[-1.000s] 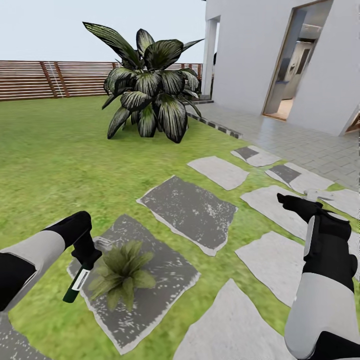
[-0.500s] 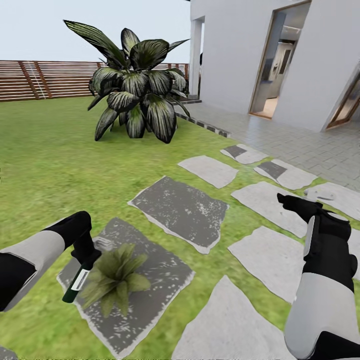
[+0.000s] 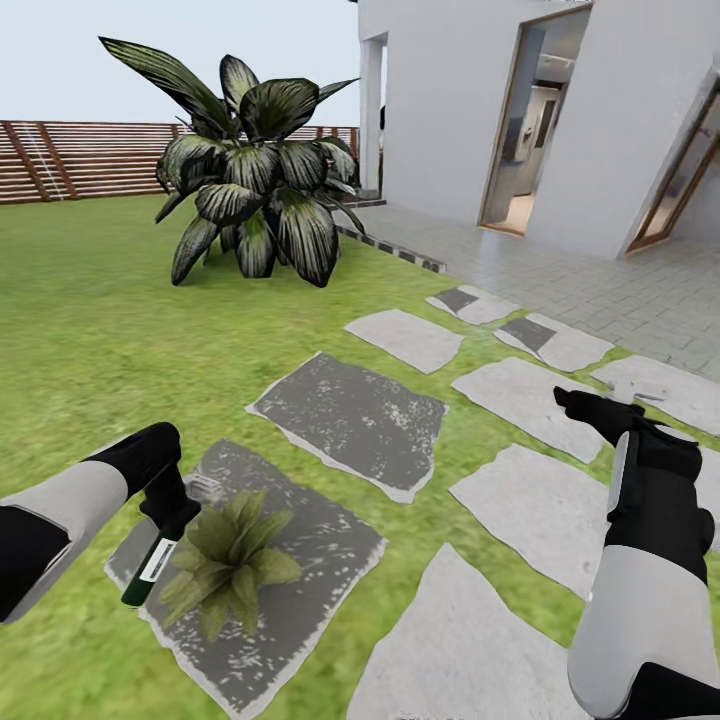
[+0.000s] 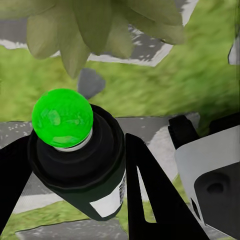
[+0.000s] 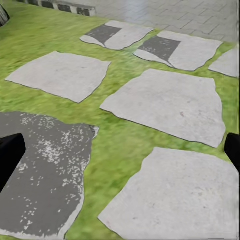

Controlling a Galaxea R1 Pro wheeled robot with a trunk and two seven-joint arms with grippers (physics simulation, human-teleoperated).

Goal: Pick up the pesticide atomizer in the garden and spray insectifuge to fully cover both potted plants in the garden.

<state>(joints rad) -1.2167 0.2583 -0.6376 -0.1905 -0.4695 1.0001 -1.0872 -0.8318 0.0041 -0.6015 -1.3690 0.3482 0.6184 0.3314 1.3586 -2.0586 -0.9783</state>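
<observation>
My left gripper [image 3: 168,512] is shut on the pesticide atomizer [image 3: 148,572], a dark bottle with a white label, tilted nozzle-up. In the left wrist view the atomizer [image 4: 82,167] sits between the two black fingers [image 4: 145,195] and its round top [image 4: 62,117] is bright green. A potted plant [image 3: 225,560], a low green rosette, sits on a dark stepping stone [image 3: 300,590] right beside the bottle; its leaves [image 4: 95,25] lie just beyond the top. My right gripper [image 3: 582,403] hovers open over pale stones, with its fingertips [image 5: 9,155] wide apart and nothing between them.
This is the grassy garden. A big striped-leaf plant [image 3: 250,190] stands ahead on the lawn, with a brown slatted fence [image 3: 60,160] behind it. To the right are the white house [image 3: 610,130], its open doorway [image 3: 525,150] and a paved patio [image 3: 600,290]. Flat stepping stones [image 3: 345,410] cross the grass.
The whole view has swung to the right, so plant, stones and house sit further left in the picture. Both arms keep their poses and the atomizer stays gripped.
</observation>
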